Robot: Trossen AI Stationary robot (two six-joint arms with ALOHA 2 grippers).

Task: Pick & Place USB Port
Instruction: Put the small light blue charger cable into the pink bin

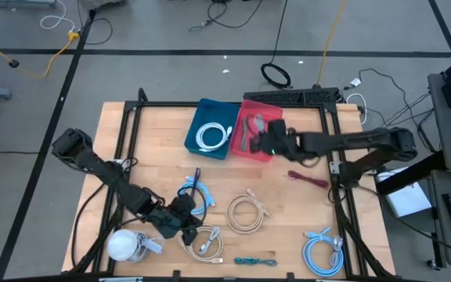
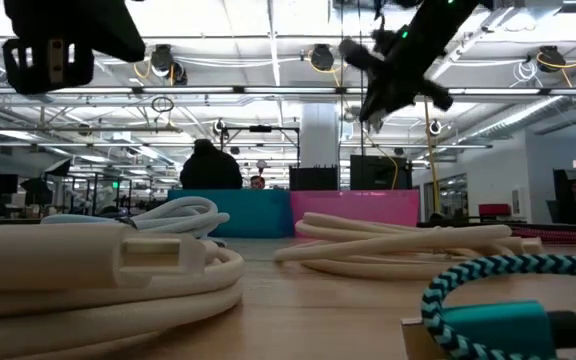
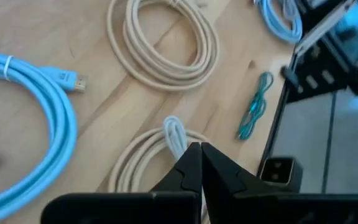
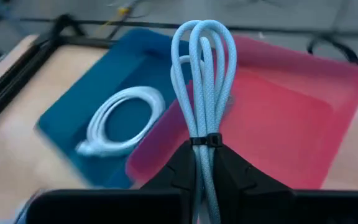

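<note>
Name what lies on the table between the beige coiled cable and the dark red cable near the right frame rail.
In the high view, only bare wood: nothing lies between the beige coiled cable and the dark red cable.

Right gripper [image 1: 271,142], clamped on a pale bundled cable [image 4: 202,93], is over the pink bin [image 1: 250,152]; blue bin [image 1: 210,128] touches it on the left, holding a white coil [image 1: 212,136]. Bare wood between the bins and the near cables is open. Dark red cable [image 1: 308,179] lies at the right. Left gripper [image 1: 185,225], fingers together, is held well above the near clutter: beige coil [image 1: 247,211], second beige coil [image 1: 202,241], light blue cable [image 1: 196,193], teal cable [image 1: 255,261]. Another blue coil [image 1: 323,252] fills the near right corner.
</note>
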